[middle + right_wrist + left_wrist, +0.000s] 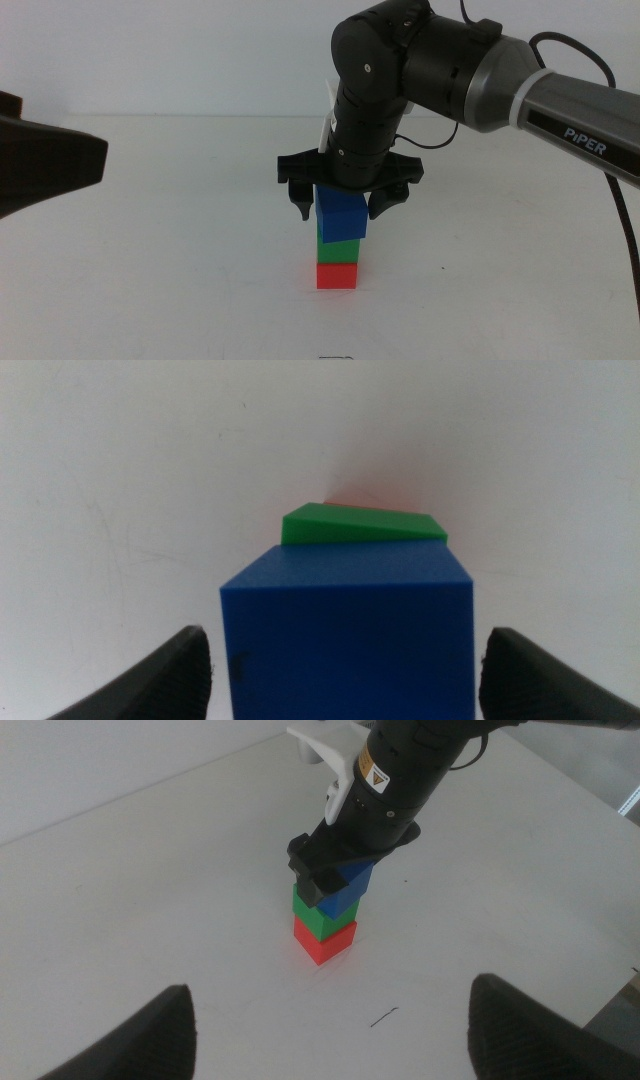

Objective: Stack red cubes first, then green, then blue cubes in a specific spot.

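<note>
Three cubes stand in a stack on the white table: the red cube [336, 275] at the bottom, the green cube [338, 250] on it, the blue cube [343, 215] on top, shifted slightly to the right. My right gripper [345, 205] comes down over the stack with its jaws open on either side of the blue cube, apart from it. The right wrist view shows the blue cube [350, 630] between the wide jaws, with the green cube [360, 525] below it. My left gripper [330, 1040] is open and empty, back from the stack [325, 925].
The left arm [40, 160] shows as a dark shape at the left edge of the middle view. The right arm [480, 70] reaches in from the upper right. A small dark mark [383, 1017] lies on the table near the stack.
</note>
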{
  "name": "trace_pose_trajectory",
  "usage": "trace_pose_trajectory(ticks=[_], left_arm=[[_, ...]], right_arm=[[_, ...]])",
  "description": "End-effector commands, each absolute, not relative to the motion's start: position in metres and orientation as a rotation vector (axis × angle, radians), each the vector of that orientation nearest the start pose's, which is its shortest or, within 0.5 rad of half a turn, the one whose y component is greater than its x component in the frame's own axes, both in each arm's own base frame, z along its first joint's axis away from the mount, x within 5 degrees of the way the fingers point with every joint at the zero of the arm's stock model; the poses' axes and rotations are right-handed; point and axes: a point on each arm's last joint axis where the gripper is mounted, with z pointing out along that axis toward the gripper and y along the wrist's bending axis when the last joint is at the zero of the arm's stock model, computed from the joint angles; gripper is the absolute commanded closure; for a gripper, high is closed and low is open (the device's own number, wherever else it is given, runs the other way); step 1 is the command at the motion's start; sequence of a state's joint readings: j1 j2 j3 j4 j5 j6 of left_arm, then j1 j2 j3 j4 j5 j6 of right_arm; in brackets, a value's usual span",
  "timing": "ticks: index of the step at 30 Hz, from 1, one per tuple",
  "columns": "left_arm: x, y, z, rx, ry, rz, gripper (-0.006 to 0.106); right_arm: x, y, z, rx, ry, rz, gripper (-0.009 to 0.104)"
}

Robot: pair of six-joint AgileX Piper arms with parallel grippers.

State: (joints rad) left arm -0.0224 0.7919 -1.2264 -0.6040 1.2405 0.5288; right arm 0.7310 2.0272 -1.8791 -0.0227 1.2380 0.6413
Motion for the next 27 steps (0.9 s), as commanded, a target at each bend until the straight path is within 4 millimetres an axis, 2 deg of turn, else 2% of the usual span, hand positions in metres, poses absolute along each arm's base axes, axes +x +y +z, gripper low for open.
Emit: trace_pose_trajectory(ticks=[1, 4, 17, 20, 23, 25, 27], left_arm=[[0.095, -0.053, 0.46, 0.616, 1.965, -0.495, 0.008], [0.095, -0.053, 0.46, 0.616, 1.965, -0.495, 0.008], [0.095, -0.053, 0.46, 0.616, 1.965, -0.495, 0.008], [0.095, -0.053, 0.46, 0.616, 1.965, -0.495, 0.008], [0.095, -0.053, 0.46, 0.616, 1.965, -0.495, 0.008], [0.095, -0.053, 0.46, 0.616, 1.965, -0.495, 0.008], [0.095, -0.053, 0.46, 0.616, 1.965, -0.495, 0.008]], right_arm=[[0.318, 0.285, 0.312, -0.144, 2.831, 0.301, 0.013], [0.314, 0.284, 0.319, -0.147, 2.83, 0.336, 0.012], [0.29, 0.253, 0.384, -0.142, 2.671, 0.378, 0.012], [0.277, 0.232, 0.414, -0.19, 2.591, 0.398, 0.013], [0.258, 0.197, 0.445, -0.251, 2.472, 0.422, 0.013], [0.247, 0.171, 0.457, -0.271, 2.385, 0.428, 0.013], [0.234, 0.14, 0.461, -0.265, 2.306, 0.42, 0.013]])
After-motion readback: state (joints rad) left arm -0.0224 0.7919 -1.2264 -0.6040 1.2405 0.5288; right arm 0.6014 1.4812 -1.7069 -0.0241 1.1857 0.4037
